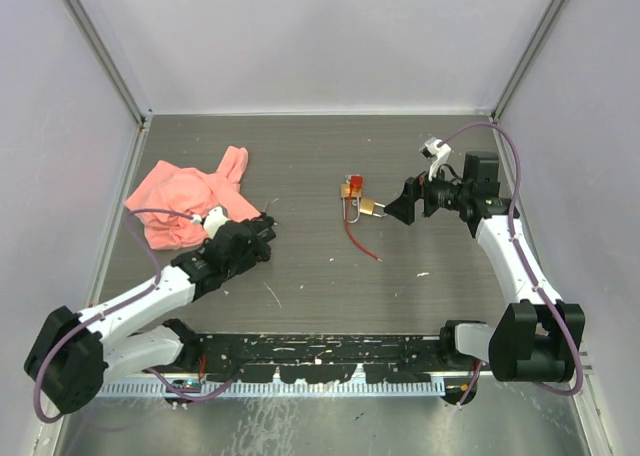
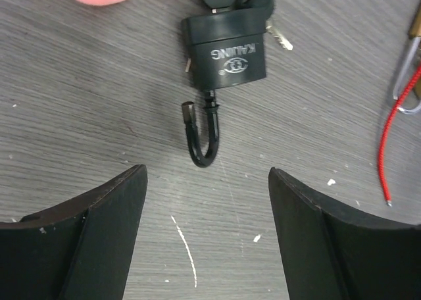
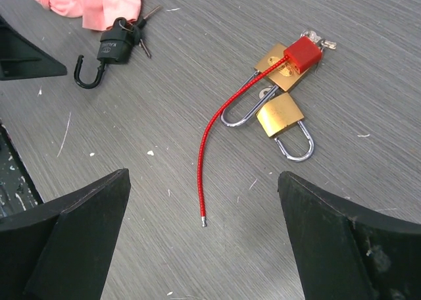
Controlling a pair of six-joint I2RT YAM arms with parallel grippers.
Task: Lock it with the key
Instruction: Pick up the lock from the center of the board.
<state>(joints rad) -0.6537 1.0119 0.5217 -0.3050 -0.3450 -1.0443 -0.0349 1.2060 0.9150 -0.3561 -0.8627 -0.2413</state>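
Grey table [image 1: 300, 156]: black padlock [image 2: 227, 50], shackle [image 2: 199, 154] open, keys [image 2: 279, 38] attached. Your left gripper [image 2: 205, 175] and right gripper [image 3: 204, 176] are spread, empty. Locking pending.

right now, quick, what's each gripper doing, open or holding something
Left gripper: open, holding nothing, black padlock lying just ahead of it.
Right gripper: open, holding nothing.

- We see bright, even, diffuse light; shadows on the counter [image 1: 300, 156] are faint and soft.
- We find the left pincer fingers [image 2: 79, 241] slightly soft up close.
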